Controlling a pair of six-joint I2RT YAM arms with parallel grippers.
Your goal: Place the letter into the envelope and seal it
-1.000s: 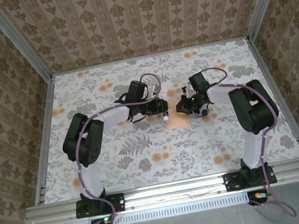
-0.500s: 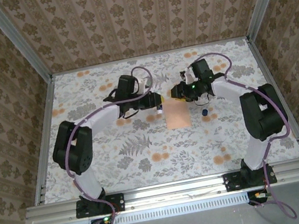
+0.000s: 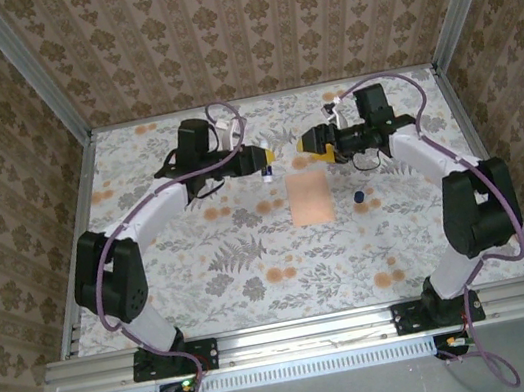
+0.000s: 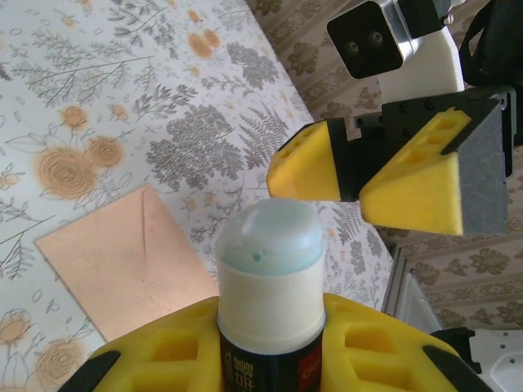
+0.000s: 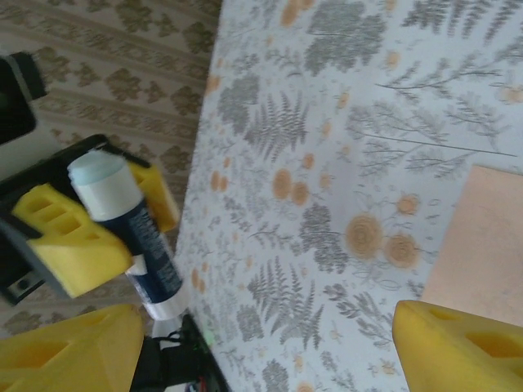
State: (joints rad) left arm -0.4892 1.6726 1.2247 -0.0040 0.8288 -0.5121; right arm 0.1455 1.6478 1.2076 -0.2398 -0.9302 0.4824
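Flat on the worktop [image 3: 204,267] between both arms, the envelope [image 3: 309,199] should be light, floppy paper, so take it by an edge; your left pincer [image 3: 267,157] pinches the glue stick [image 4: 270,278], right pincer [image 3: 314,142] spread.

The right gripper [image 5: 263,339] is seen with its two yellow fingers [image 5: 69,351] spread wide apart at the bottom corners, and nothing is held between them over the flower-patterned table [image 5: 327,122]. At the left, a glue stick [image 5: 127,224] with a dark blue body and a pale rounded top is clamped at a tilt between the yellow pads of the left gripper [image 5: 114,214], with the patterned wall [image 5: 122,49] behind it. Part of the peach envelope [image 5: 482,245] is shown lying flat on the table at the right edge, its lower portion covered by the right-hand finger.
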